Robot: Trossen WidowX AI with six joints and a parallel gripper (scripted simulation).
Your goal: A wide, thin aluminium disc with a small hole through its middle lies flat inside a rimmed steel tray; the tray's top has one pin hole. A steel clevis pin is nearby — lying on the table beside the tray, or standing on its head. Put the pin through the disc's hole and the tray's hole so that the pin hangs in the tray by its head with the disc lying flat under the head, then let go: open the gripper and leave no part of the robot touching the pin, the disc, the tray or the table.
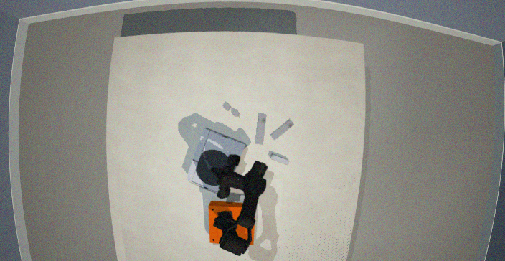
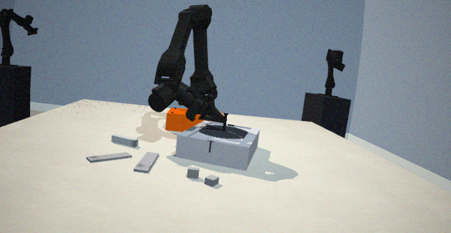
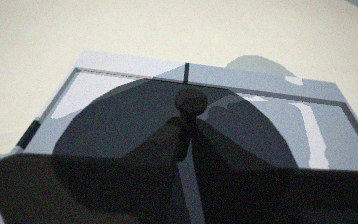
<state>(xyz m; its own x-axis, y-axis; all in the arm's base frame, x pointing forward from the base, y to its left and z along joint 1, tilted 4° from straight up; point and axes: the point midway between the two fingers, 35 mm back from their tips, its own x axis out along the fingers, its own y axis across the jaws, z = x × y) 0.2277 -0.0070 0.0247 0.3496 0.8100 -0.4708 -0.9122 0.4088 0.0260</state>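
Disc [image 1: 212, 163] dark, in the tray [image 1: 226, 140], partly under the arm [image 1: 251, 201]. Orange block [image 1: 230, 210] beneath arm's base end. Two small blocks [image 1: 227, 106] [image 1: 235, 112], two flat bars [image 1: 260, 129] [image 1: 282, 129] near tray.
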